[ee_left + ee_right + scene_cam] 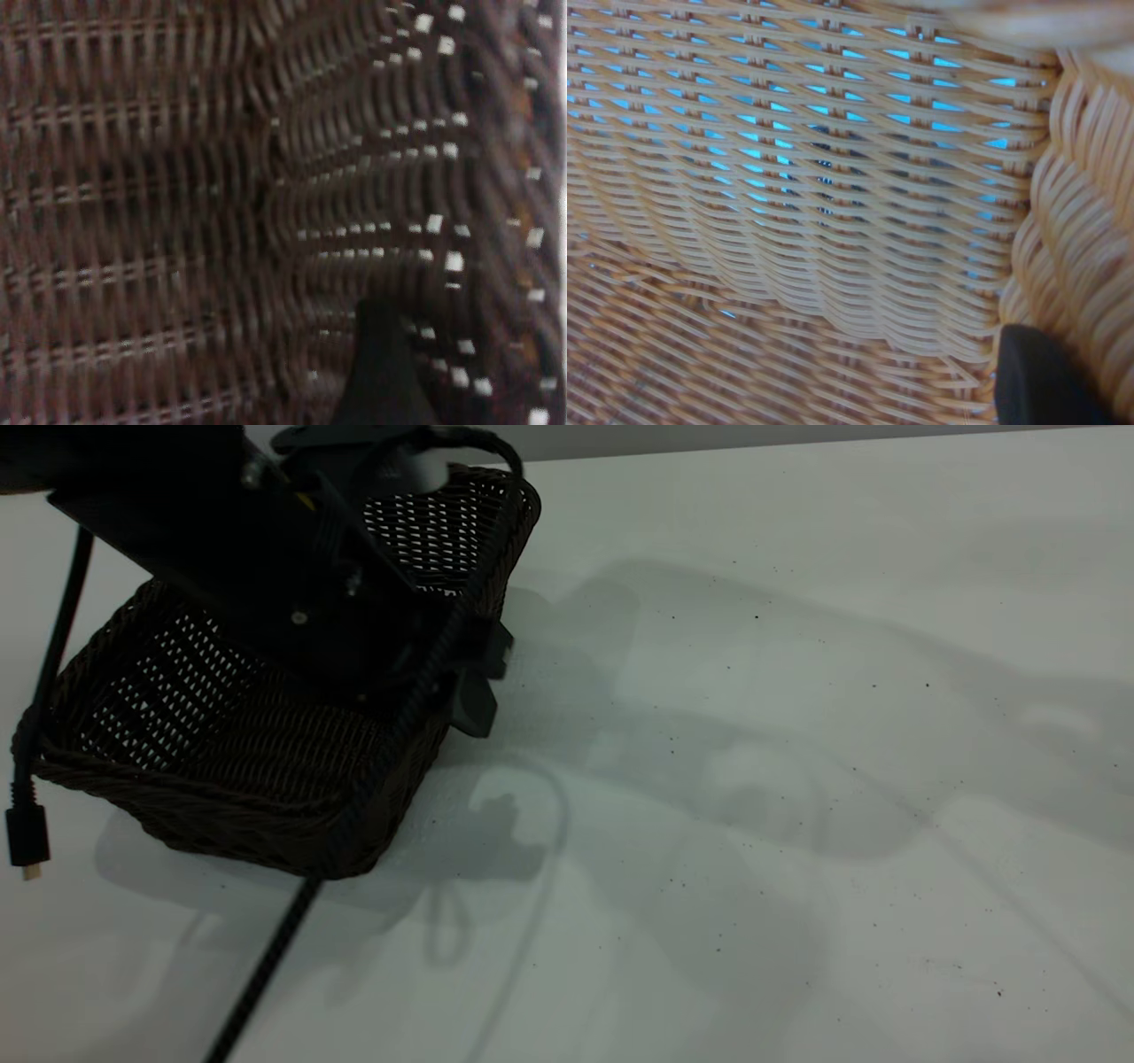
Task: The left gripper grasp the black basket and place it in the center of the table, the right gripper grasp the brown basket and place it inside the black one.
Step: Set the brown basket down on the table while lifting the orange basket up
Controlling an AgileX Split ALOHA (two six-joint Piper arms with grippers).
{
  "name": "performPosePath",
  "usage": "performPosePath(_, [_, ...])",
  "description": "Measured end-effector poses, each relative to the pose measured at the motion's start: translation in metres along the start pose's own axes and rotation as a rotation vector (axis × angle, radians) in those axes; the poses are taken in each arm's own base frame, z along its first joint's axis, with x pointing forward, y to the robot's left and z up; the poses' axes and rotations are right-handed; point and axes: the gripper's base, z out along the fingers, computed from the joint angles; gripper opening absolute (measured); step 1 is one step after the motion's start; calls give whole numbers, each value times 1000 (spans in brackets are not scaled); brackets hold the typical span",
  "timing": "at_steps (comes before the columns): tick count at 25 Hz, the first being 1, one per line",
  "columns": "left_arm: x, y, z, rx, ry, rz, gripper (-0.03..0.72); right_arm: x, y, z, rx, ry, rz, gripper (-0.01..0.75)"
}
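Note:
The black basket (221,753) is at the table's (797,735) far left, tilted, with its shadow spread below it. My left gripper (465,682) is shut on its right wall; one finger (474,704) shows outside the wall. In the left wrist view dark weave (177,221) fills the picture, with one finger (381,372) inside against the wall. In the right wrist view the brown basket (788,177) fills the picture; one black finger (1036,381) of the right gripper lies inside against its braided rim (1081,239). The right gripper and brown basket are outside the exterior view.
A black cable with a plug (27,841) hangs at the left edge, and a braided cable (266,965) runs over the table to the front. The left arm's body (266,558) hides much of the black basket's inside.

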Motion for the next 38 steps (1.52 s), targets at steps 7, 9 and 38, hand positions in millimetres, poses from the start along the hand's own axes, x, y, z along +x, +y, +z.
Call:
performPosePath(7, [6, -6, 0, 19, 56, 127, 188, 4, -3, 0, 30, 41, -50, 104])
performPosePath(9, [8, -7, -1, 27, 76, 177, 188, 6, -3, 0, 32, 69, -65, 104])
performPosePath(38, [25, -9, -36, 240, 274, 1368, 133, -22, 22, -15, 34, 26, -200, 104])
